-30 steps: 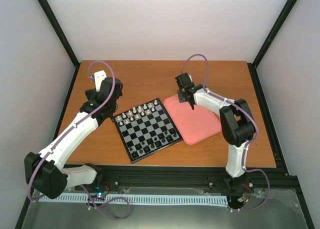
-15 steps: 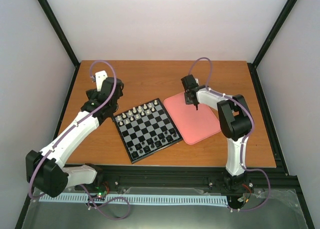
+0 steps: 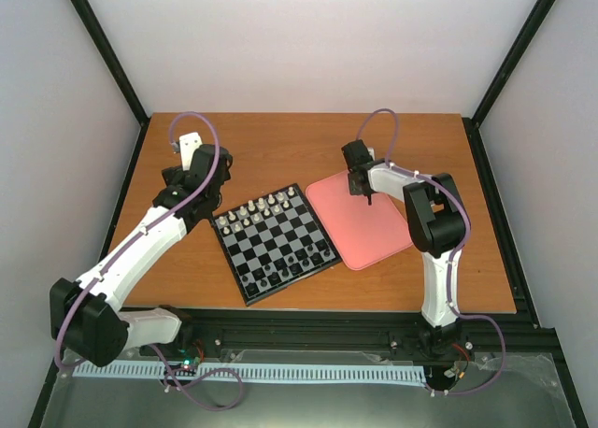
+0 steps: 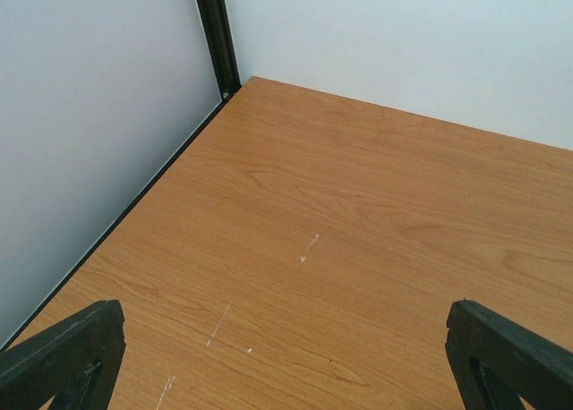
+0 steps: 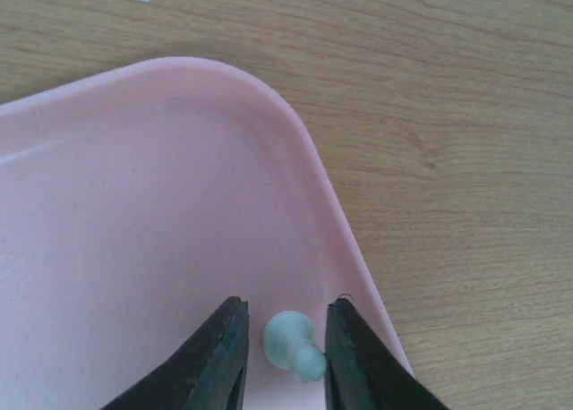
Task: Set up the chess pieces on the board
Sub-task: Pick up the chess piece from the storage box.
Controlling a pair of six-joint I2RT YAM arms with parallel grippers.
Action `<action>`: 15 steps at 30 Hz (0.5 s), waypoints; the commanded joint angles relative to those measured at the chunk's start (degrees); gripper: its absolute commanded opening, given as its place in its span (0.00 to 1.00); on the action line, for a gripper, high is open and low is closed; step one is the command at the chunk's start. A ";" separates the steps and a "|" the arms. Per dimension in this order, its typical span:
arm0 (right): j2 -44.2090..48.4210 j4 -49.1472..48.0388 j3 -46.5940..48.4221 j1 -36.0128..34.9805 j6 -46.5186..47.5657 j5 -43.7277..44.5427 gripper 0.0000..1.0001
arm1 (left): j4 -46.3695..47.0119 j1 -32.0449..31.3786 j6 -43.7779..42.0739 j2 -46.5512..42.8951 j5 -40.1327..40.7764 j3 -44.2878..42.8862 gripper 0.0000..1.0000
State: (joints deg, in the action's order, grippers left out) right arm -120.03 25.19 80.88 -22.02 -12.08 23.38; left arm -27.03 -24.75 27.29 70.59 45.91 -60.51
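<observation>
The board (image 3: 273,244) lies slanted in the middle of the table. Cream chess pieces (image 3: 262,208) stand in its far rows and dark ones (image 3: 297,260) in its near rows. My right gripper (image 3: 367,199) points down at the far corner of the pink tray (image 3: 374,232). In the right wrist view one pale pawn (image 5: 291,343) lies on its side between the gripper's (image 5: 286,307) narrowed jaws. The pawn rests against the right finger (image 5: 358,356), and a small gap shows at the left finger. My left gripper (image 4: 285,325) is open over bare wood and holds nothing.
The tray's raised rim (image 5: 349,240) curves just right of the pawn, with wooden table (image 5: 466,159) beyond it. Black frame posts (image 4: 215,34) and white walls close in the table's back corners. The left arm hovers left of the board.
The right gripper has slid a little to the right along the tray's far corner, and its jaws have narrowed round the pawn. The left arm has barely moved.
</observation>
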 commanded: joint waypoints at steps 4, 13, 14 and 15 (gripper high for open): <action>-0.56 -0.84 1.28 1.00 -0.89 0.40 0.15 | -0.26 0.32 0.75 1.11 1.19 -2.66 1.00; 1.19 -0.52 1.09 0.93 -0.62 -0.66 0.05 | -0.31 0.32 0.82 0.96 1.44 -2.61 1.00; 1.70 -0.50 0.91 0.93 -0.50 -1.33 0.04 | -0.31 0.32 0.85 0.91 1.46 -2.60 1.00; 2.36 -0.50 0.71 0.86 -0.42 -2.03 0.04 | -0.31 0.32 0.88 0.87 1.46 -2.59 1.00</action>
State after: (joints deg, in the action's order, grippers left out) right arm -120.05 24.64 81.21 -21.45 -12.29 22.96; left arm -27.05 -24.75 27.29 71.53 46.11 -60.51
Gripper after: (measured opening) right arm 0.072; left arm 0.998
